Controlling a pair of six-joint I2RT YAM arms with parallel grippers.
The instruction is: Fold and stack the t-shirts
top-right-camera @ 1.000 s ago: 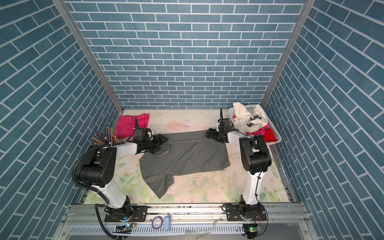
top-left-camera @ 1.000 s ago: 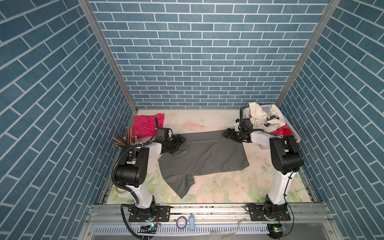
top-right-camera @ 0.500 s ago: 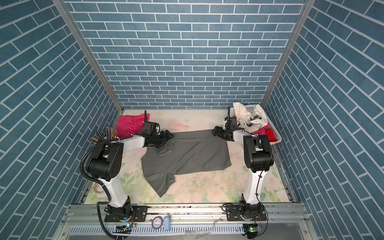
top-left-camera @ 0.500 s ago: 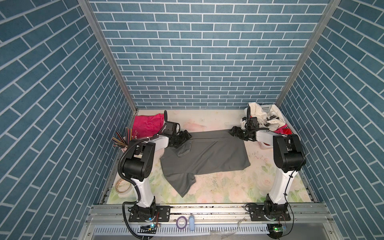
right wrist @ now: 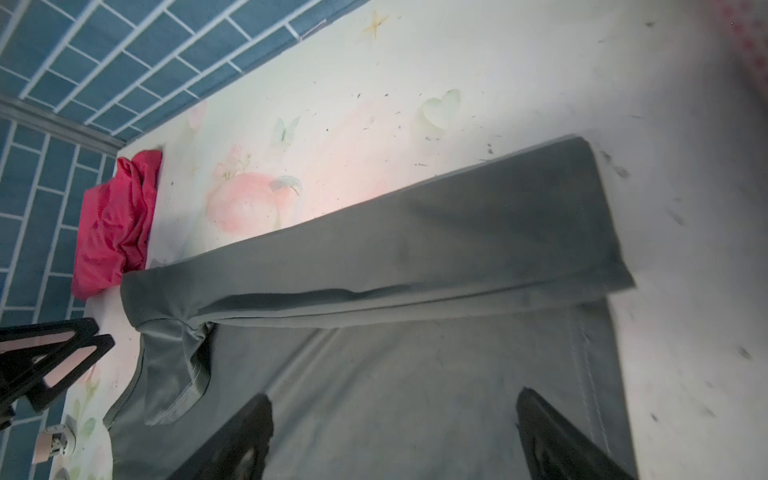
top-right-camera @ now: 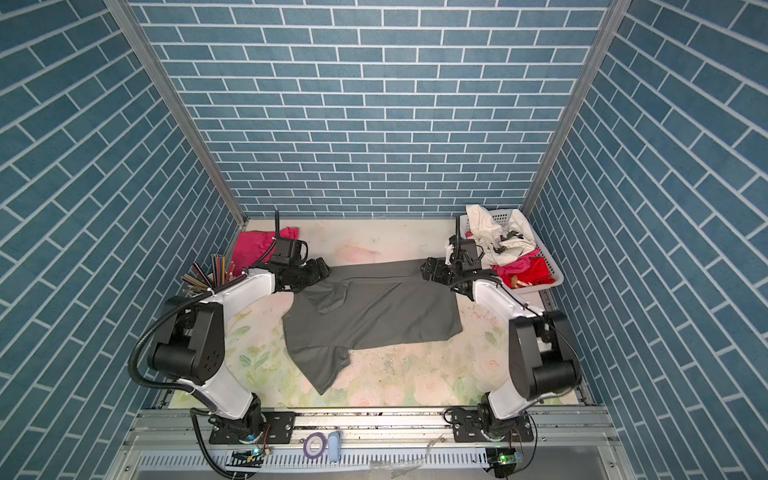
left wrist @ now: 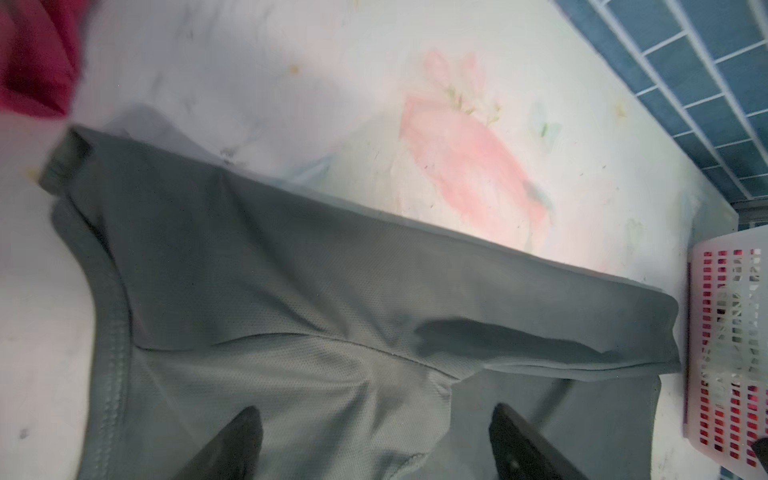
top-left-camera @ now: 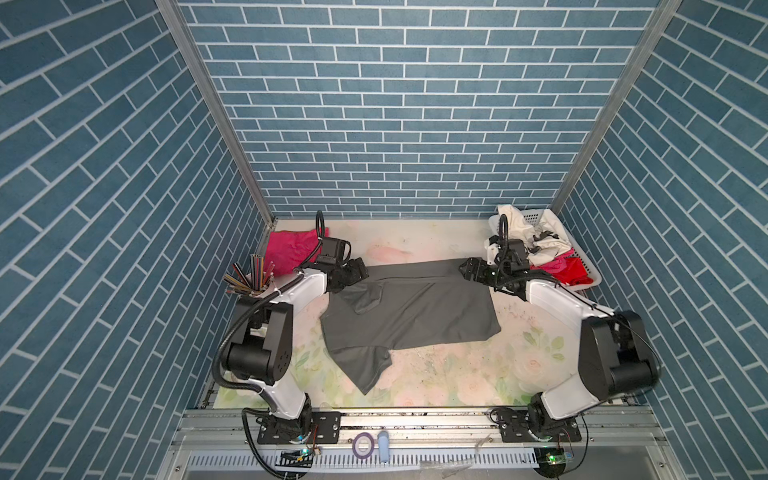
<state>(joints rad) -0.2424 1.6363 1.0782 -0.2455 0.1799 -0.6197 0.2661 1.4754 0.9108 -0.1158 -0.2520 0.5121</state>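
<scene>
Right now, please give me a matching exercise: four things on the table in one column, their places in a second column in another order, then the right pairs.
1. grey t-shirt
2. pink t-shirt
3. white basket
4. coloured pencils

a. far left corner
b. far right corner
c. the middle, spread out
d. left edge, just nearer than the corner

Pairs: 1-c, 2-a, 3-b, 4-d.

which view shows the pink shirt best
The right wrist view: the pink shirt lies nearly whole and sharp, wrinkles clear. In both top views the shirt is small, partly behind the left arm. The left wrist view catches only a blurred corner of it.
</scene>
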